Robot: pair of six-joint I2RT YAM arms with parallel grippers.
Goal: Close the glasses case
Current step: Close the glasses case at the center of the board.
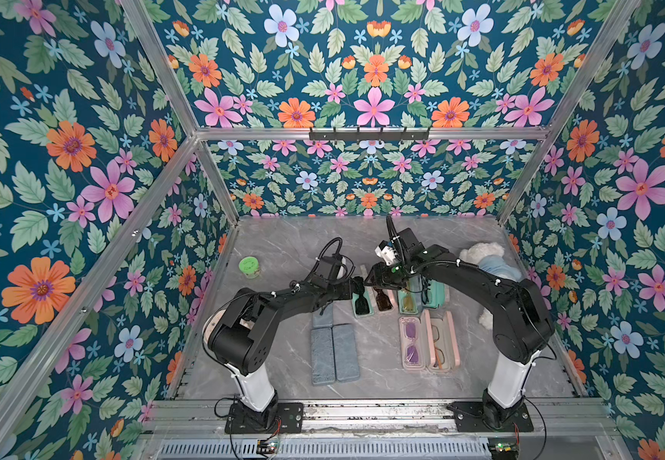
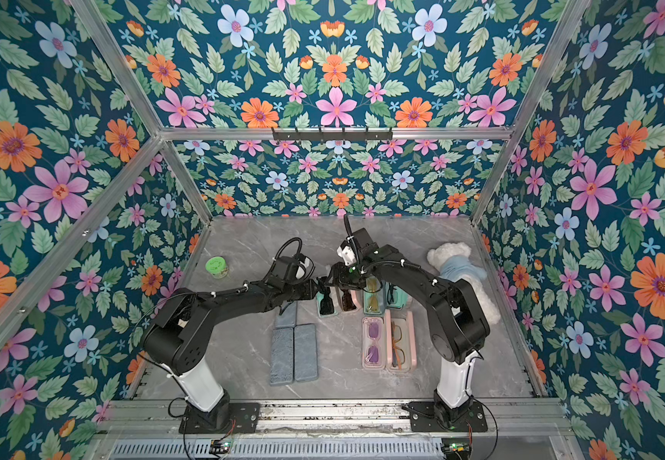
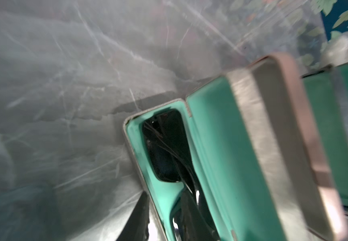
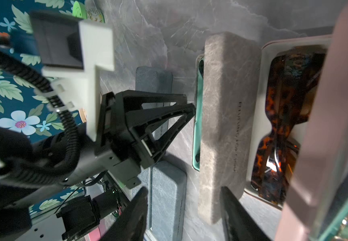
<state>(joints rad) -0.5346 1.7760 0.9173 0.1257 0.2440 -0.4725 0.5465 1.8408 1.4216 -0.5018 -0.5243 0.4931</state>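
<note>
The glasses case (image 1: pixel 362 306) (image 2: pixel 327 304) is grey outside and teal inside, with black glasses in its base (image 3: pixel 164 146). Its grey lid (image 4: pixel 227 125) stands raised on edge over the base, leaving a narrow teal gap. My left gripper (image 1: pixel 358 283) (image 4: pixel 190 104) has its tips close together on the base's outer wall; one finger (image 3: pixel 137 219) shows outside that wall. My right gripper (image 1: pixel 376 278) (image 4: pixel 184 189) is open and straddles the lid's near end without pinching it.
An open pink case with tortoiseshell glasses (image 4: pixel 283 125) lies right beside the grey one, and two teal cases (image 1: pixel 422 296) lie beyond it. Blue-grey closed cases (image 1: pixel 335 350) and two open cases (image 1: pixel 428 342) lie nearer the front. A green jar (image 1: pixel 249 266) and a plush toy (image 1: pixel 486 259) stand at the sides.
</note>
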